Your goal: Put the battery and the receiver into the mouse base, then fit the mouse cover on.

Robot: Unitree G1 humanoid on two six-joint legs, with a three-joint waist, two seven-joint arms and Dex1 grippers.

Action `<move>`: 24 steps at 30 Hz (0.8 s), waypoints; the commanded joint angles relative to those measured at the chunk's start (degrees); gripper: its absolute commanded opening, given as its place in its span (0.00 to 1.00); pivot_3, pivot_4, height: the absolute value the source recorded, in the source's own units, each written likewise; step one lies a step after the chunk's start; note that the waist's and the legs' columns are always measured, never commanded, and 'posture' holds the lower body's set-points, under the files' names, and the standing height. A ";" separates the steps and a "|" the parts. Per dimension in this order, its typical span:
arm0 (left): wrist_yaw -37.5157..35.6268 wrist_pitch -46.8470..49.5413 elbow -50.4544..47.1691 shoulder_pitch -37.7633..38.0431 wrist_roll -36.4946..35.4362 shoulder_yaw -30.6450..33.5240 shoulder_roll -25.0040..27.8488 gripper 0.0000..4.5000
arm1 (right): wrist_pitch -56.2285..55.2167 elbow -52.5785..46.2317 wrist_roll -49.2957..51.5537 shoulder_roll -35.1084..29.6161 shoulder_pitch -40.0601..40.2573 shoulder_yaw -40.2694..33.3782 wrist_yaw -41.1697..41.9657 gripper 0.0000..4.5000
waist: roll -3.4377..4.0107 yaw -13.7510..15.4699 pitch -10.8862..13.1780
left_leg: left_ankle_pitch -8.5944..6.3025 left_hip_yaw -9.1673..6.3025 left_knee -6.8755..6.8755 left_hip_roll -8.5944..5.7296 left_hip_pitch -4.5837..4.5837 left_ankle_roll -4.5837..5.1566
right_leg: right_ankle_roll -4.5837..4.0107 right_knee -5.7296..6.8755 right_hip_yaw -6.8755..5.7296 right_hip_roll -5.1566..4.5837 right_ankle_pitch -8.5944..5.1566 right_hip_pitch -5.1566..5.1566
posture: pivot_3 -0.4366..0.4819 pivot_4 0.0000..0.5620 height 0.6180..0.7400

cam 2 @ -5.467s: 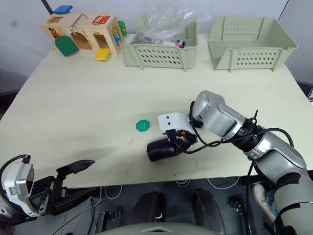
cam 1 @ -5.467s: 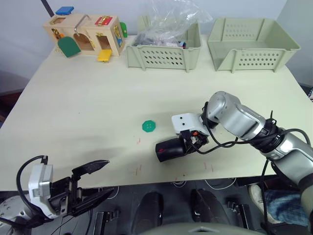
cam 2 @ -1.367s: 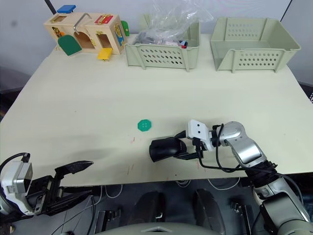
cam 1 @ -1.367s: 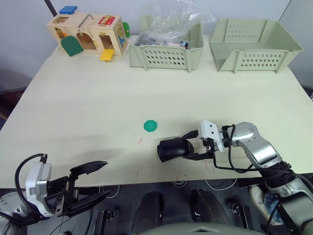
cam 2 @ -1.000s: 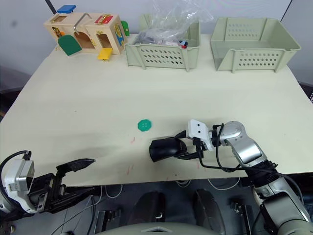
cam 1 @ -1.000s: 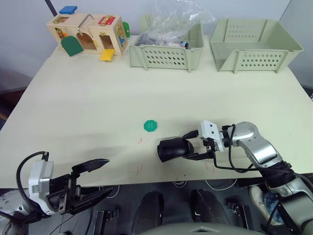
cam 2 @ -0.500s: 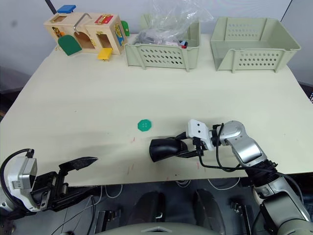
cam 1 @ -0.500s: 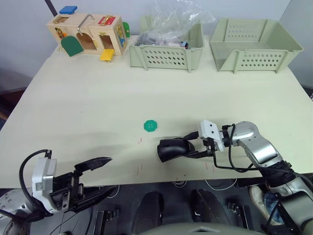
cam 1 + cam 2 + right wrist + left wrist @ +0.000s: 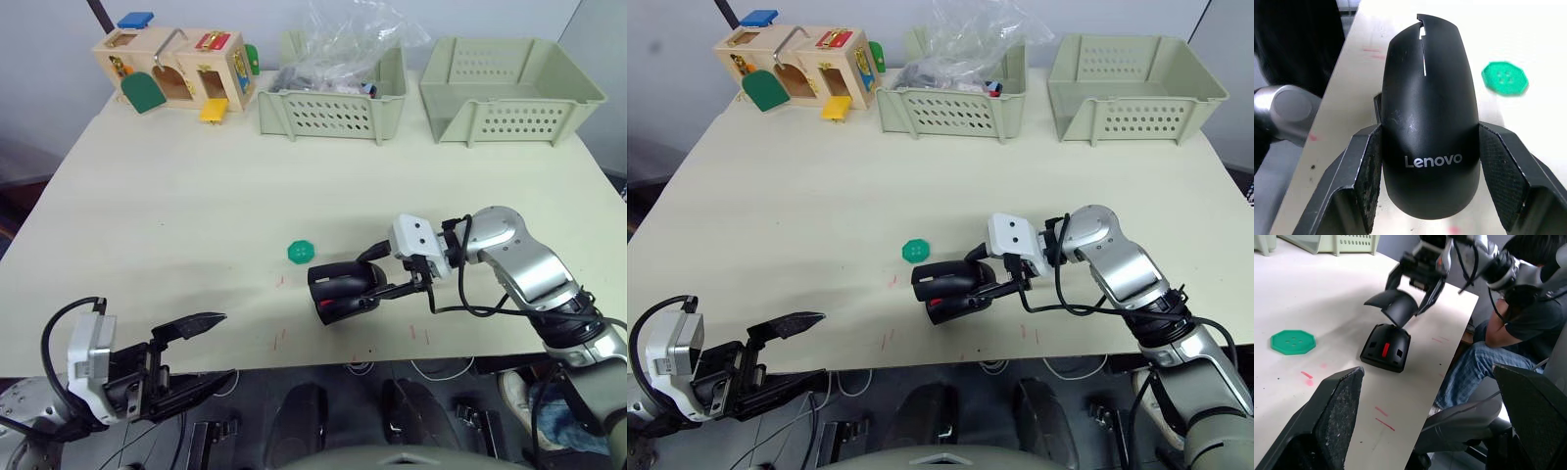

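Right gripper (image 9: 377, 276) clamped on the mouse cover (image 9: 338, 275), 1 black finger on each long side, shell held lifted and tilted just above the mouse base (image 9: 341, 305). In the right wrist view, cover (image 9: 1429, 122) gripped between both finger pads (image 9: 1367, 176), white lettering facing the camera, narrow slit at its far end. In the left wrist view, cover (image 9: 1396, 306) clearly apart from the base (image 9: 1385, 347), hanging over its rear end; base flat on the table (image 9: 176, 215), red scroll wheel (image 9: 1385, 349) facing up. Cannot tell from any view whether battery or receiver sit inside the base.

Base near the table's front edge, a little right of centre. Green octagonal disc (image 9: 300, 252) just beside it, toward the robot's left and slightly farther back, not touching. Faint red marks on the tabletop in front of the base.

Left gripper (image 9: 186, 357) low off the front left edge of the table, fingers spread wide, holding nothing, well apart from the mouse parts.

Along the far edge: wooden latch box (image 9: 174, 66) at the left, 2 pale green baskets, 1 (image 9: 333, 98) with a clear plastic bag (image 9: 348, 39) in it, the other (image 9: 505, 90) at the right. Seated person (image 9: 1513, 313) in the left wrist view, beyond the table's front edge.
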 commanded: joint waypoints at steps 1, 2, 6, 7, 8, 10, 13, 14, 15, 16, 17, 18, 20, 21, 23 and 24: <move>-0.26 -0.12 -1.23 -0.17 -1.24 0.93 0.30 1.00 | 3.19 0.58 -2.47 -1.72 -6.53 4.50 4.93 0.56 | 0.05 -0.04 0.03 | 0.00 0.01 0.02 0.00 0.01 0.00 | 0.00 0.01 0.02 -0.01 0.00 0.00 | 0.48 0.27 1.00; -0.28 -0.13 -1.18 -0.25 -1.20 0.88 0.29 1.00 | 2.98 1.49 -3.39 -1.84 -7.92 5.91 5.75 0.56 | 0.03 -0.05 0.02 | 0.00 -0.01 0.03 -0.01 0.02 0.00 | -0.01 0.02 0.01 -0.01 0.00 0.00 | 0.48 0.27 1.00; -0.32 -0.19 -1.15 -0.34 -1.12 0.85 0.20 1.00 | 3.17 3.84 -5.17 -1.03 -10.74 8.42 6.53 0.56 | 0.02 -0.01 0.01 | 0.00 0.00 0.01 0.00 0.00 0.00 | -0.01 0.00 -0.03 -0.01 0.00 0.00 | 0.48 0.27 1.00; -0.27 -0.24 -1.29 -0.16 -1.07 0.87 0.08 1.00 | 3.87 4.39 -5.67 -0.41 -11.23 8.80 5.95 0.56 | 0.03 -0.06 0.02 | 0.00 0.01 0.01 0.00 -0.01 0.00 | -0.01 0.00 -0.03 -0.01 0.00 0.00 | 0.48 0.27 1.00; -0.23 -0.28 -1.40 -0.03 -1.04 0.89 -0.01 1.00 | 4.37 4.74 -5.99 0.02 -11.53 9.04 5.52 0.56 | 0.03 -0.09 0.02 | 0.00 0.01 0.01 -0.01 -0.01 0.00 | 0.00 0.00 -0.01 -0.01 0.00 0.00 | 0.48 0.27 1.00; -0.17 -0.41 -1.69 0.51 -1.03 1.06 -0.29 1.00 | 5.56 5.01 -6.51 0.53 -11.75 9.32 4.93 0.56 | 0.03 -0.11 0.02 | 0.00 0.02 0.02 -0.01 0.00 -0.01 | 0.00 0.01 -0.01 -0.01 0.00 0.00 | 0.48 0.27 1.00; -0.16 -0.64 -1.90 1.11 -0.99 1.29 -0.55 1.00 | 6.40 5.07 -7.89 0.77 -11.61 9.93 4.12 0.56 | 0.03 -0.12 0.02 | 0.00 0.02 0.01 -0.01 0.00 -0.01 | -0.01 0.02 -0.02 -0.01 0.00 -0.01 | 0.48 0.27 1.00; -0.15 -0.66 -1.94 1.20 -0.98 1.32 -0.59 1.00 | 6.56 5.04 -8.13 0.85 -11.55 10.01 3.90 0.56 | 0.03 -0.12 0.02 | 0.00 0.02 0.01 -0.01 0.00 -0.01 | -0.01 0.02 -0.02 0.00 0.00 -0.01 | 0.48 0.27 1.00; -0.13 -0.67 -1.97 1.25 -1.00 1.33 -0.60 1.00 | 7.01 4.95 -8.28 0.90 -11.51 10.13 3.74 0.56 | 0.03 -0.10 0.02 | 0.00 0.01 0.01 -0.01 0.00 -0.01 | -0.01 0.02 -0.02 -0.01 0.00 -0.01 | 0.48 0.27 1.00; -0.14 -0.68 -1.94 1.27 -1.02 1.36 -0.58 1.00 | 7.17 4.89 -8.48 0.96 -11.49 10.24 3.61 0.56 | 0.03 -0.09 0.02 | 0.00 0.01 0.01 -0.01 -0.01 -0.01 | -0.01 0.02 -0.02 -0.01 0.00 -0.01 | 0.48 0.27 1.00; -0.16 -0.69 -1.86 1.28 -1.03 1.40 -0.55 1.00 | 7.30 4.84 -8.60 0.99 -11.48 10.31 3.58 0.56 | 0.03 -0.08 0.02 | 0.00 0.02 0.01 -0.01 0.00 -0.01 | 0.00 0.02 -0.02 -0.01 0.00 0.00 | 0.48 0.27 1.00; -0.16 -0.70 -1.84 1.26 -1.03 1.40 -0.51 1.00 | 7.33 4.81 -8.67 0.94 -11.46 10.32 3.63 0.56 | 0.03 -0.09 0.02 | 0.00 0.02 0.01 -0.01 0.00 -0.01 | -0.01 0.02 -0.02 -0.01 0.00 0.00 | 0.48 0.27 1.00; -0.25 -0.72 -1.69 1.22 -1.00 1.44 -0.44 1.00 | 7.13 4.63 -8.79 0.79 -11.35 10.38 3.81 0.56 | 0.03 -0.09 0.02 | 0.00 0.01 0.01 -0.01 0.00 -0.01 | 0.00 0.02 -0.02 -0.01 0.00 0.00 | 0.48 0.27 1.00; -0.31 -0.74 -1.63 1.21 -0.99 1.45 -0.42 1.00 | 7.12 4.54 -8.83 0.79 -11.29 10.38 3.82 0.56 | 0.03 -0.10 0.02 | 0.00 0.01 0.02 -0.01 0.00 -0.01 | 0.00 0.02 -0.02 -0.01 0.00 0.00 | 0.48 0.27 1.00; -0.34 -0.75 -1.57 1.16 -0.97 1.40 -0.42 1.00 | 7.26 4.20 -9.01 0.63 -11.10 10.62 3.97 0.56 | 0.03 -0.10 0.02 | 0.00 0.01 0.01 -0.01 0.00 -0.01 | 0.00 0.02 -0.02 -0.01 0.00 0.00 | 0.48 0.27 1.00; -0.32 -0.73 -1.58 1.12 -0.97 1.35 -0.42 1.00 | 7.31 4.13 -9.07 0.59 -11.05 10.67 4.04 0.56 | 0.03 -0.10 0.02 | 0.00 0.01 0.01 -0.01 0.00 -0.01 | 0.00 0.02 -0.02 -0.01 0.00 0.00 | 0.48 0.27 1.00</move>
